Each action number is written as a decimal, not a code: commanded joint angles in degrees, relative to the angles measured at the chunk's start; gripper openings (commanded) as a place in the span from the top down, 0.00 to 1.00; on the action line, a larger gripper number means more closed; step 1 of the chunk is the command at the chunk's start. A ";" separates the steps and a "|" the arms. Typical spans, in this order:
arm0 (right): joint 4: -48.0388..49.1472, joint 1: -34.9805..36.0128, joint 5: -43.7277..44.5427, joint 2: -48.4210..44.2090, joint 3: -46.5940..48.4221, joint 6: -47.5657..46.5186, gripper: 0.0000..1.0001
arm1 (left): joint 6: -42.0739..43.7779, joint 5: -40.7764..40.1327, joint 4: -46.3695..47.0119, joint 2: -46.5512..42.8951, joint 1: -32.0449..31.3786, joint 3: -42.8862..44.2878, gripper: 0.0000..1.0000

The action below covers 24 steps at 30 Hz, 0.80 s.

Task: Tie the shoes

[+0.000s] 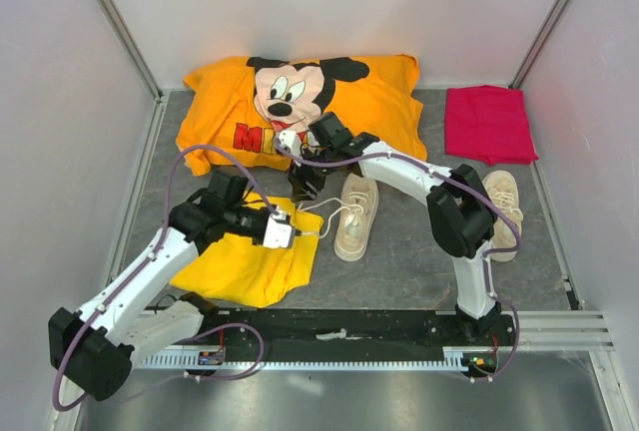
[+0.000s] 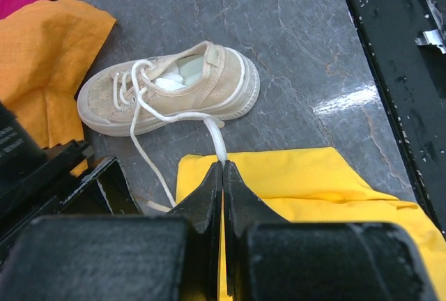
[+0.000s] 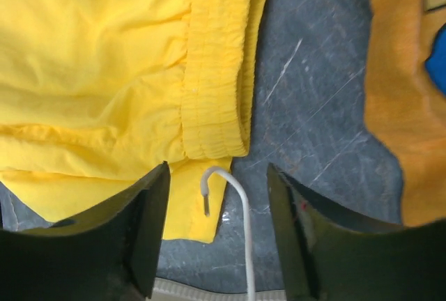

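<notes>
One cream shoe (image 1: 356, 216) stands upright mid-table, its white laces pulled out to the left. My left gripper (image 1: 287, 232) is shut on one white lace (image 2: 212, 132), pinched at the fingertips (image 2: 223, 166) over the yellow shorts; the shoe (image 2: 174, 88) lies just beyond. My right gripper (image 1: 305, 188) is open left of the shoe's toe. In its wrist view the other lace end (image 3: 244, 231) curls between the spread fingers (image 3: 217, 175), touching neither. The second shoe (image 1: 502, 212) stands at the right, partly behind the right arm.
Yellow shorts (image 1: 250, 266) lie under the left gripper, and show in the right wrist view (image 3: 104, 71). An orange Mickey Mouse shirt (image 1: 300, 102) lies at the back. A red cloth (image 1: 489, 122) lies back right. Enclosure walls stand on three sides.
</notes>
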 commanded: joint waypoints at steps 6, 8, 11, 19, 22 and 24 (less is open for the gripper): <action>-1.83 -5.76 -1.38 -8.68 5.88 3.67 0.20 | -13.34 2.78 18.81 12.62 -0.03 6.88 0.99; -2.01 -8.56 0.73 -12.10 4.21 4.02 0.21 | -17.67 2.34 22.79 15.98 0.40 10.05 0.99; -2.28 -12.53 3.27 -17.64 -0.54 4.37 0.21 | -25.77 2.60 29.92 23.62 1.81 14.70 0.98; -2.72 -13.60 4.60 -31.62 -13.99 -0.63 0.25 | -41.06 -2.93 37.92 42.52 5.93 29.11 0.98; -2.72 -8.96 6.35 -31.63 -15.66 -3.70 0.27 | -45.11 -2.41 37.93 47.45 7.87 32.37 0.98; -2.19 -6.57 7.85 -29.44 -15.67 -5.82 0.27 | -47.13 -1.09 37.93 50.35 8.58 34.13 0.99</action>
